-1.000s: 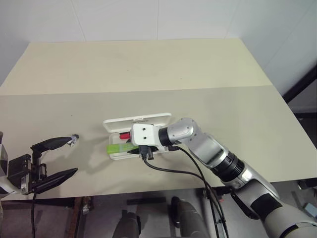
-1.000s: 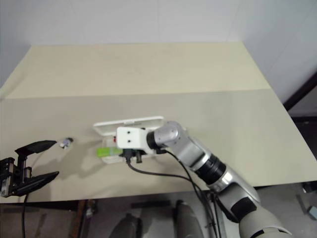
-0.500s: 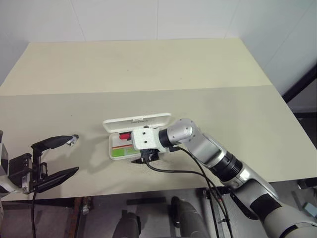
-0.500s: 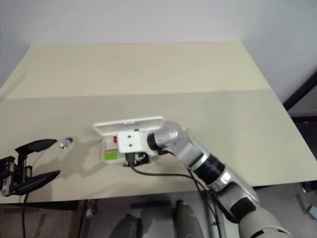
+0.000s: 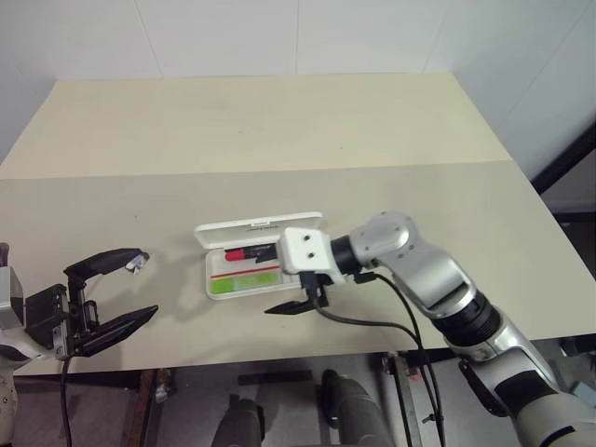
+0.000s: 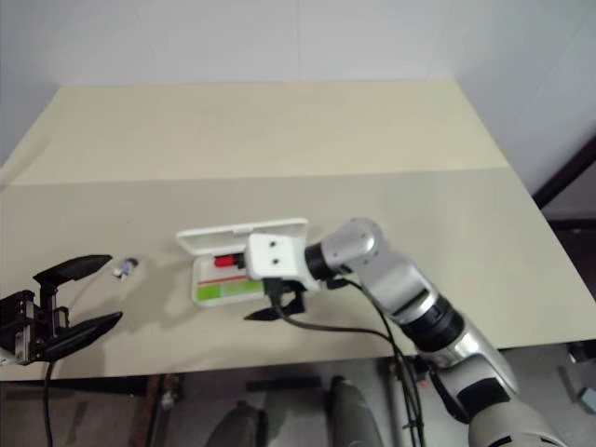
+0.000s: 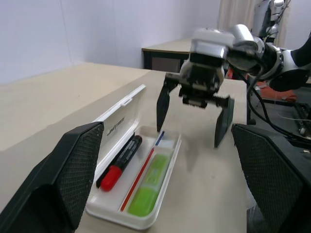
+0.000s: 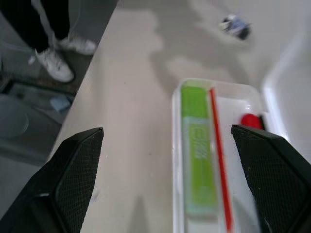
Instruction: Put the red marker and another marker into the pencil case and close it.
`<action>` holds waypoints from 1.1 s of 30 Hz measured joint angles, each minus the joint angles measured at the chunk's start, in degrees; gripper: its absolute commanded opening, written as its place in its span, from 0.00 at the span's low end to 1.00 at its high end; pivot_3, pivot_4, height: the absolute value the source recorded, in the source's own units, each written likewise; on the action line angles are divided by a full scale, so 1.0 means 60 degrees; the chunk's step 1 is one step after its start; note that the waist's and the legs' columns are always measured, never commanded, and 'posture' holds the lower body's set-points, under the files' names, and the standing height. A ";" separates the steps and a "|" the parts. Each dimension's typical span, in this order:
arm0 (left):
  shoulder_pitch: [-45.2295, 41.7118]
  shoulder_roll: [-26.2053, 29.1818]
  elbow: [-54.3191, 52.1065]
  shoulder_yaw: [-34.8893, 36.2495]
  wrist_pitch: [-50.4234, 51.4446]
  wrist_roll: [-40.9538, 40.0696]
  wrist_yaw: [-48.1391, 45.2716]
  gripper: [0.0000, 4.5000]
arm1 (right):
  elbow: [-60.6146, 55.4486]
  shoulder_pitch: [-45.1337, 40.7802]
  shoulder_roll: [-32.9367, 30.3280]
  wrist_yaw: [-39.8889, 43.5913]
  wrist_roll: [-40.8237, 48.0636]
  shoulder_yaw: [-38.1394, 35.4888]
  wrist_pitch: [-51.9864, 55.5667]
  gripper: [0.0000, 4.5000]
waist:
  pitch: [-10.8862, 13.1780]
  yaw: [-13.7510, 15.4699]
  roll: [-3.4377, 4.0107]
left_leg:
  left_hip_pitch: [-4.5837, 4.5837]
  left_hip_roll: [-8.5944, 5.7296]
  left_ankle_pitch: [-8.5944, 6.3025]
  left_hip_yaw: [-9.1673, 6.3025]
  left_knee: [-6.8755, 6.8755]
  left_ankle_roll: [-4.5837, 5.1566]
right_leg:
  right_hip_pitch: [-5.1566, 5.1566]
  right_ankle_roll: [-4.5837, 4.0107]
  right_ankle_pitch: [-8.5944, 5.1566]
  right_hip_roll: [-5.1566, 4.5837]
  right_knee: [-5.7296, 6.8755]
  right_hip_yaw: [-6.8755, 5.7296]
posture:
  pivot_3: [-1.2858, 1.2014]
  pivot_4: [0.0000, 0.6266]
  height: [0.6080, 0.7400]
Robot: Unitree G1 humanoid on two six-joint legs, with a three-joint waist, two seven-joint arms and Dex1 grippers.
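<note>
I am hovering the right tool (image 7: 194, 114), spread empty, beside the pencil case (image 5: 256, 259); its rigid, light lid (image 5: 251, 230) is inviting an edge push.

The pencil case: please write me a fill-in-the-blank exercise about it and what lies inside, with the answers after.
1. The lid of the pencil case is ____.
2. Beside the red marker in the case lies a marker coloured ____.
3. The right gripper hovers over the case with its jaws ____.
4. The number of markers in the case is ____.

Answers: open; green; open; two
</note>
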 measured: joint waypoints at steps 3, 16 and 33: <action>0.0354 -0.0480 -0.0752 -0.0003 0.0011 -0.0040 0.0644 1.00 | -0.0448 0.0282 -0.0626 0.0284 0.0833 -0.0607 0.0585 0.99 | 0.0000 0.0010 -0.0001 | -0.0002 -0.0001 -0.0001 0.0004 0.0001 0.0000 | 0.0001 0.0002 0.0001 -0.0002 -0.0005 0.0004 | 0.52 0.24 1.00; 0.1697 -0.1943 -0.2620 0.0085 -0.0226 0.0247 0.3742 1.00 | -0.0762 0.0376 -0.0847 -0.0486 0.3379 -0.3442 0.1352 0.99 | 0.0000 0.0145 -0.0004 | 0.0006 -0.0006 -0.0004 -0.0001 0.0098 0.0006 | 0.0033 0.0004 0.0004 0.0003 -0.0001 0.0014 | 0.52 0.24 1.00; 0.1352 -0.1974 -0.1185 -0.0110 0.0346 0.2941 0.7606 1.00 | -0.0647 0.0801 -0.1043 -0.1117 0.3489 -0.3687 0.0480 0.99 | 0.0001 0.0222 -0.0007 | 0.0141 -0.0006 -0.0009 -0.0006 0.0098 0.0013 | 0.0183 -0.0051 -0.0025 0.0010 -0.0025 0.0012 | 0.52 0.24 1.00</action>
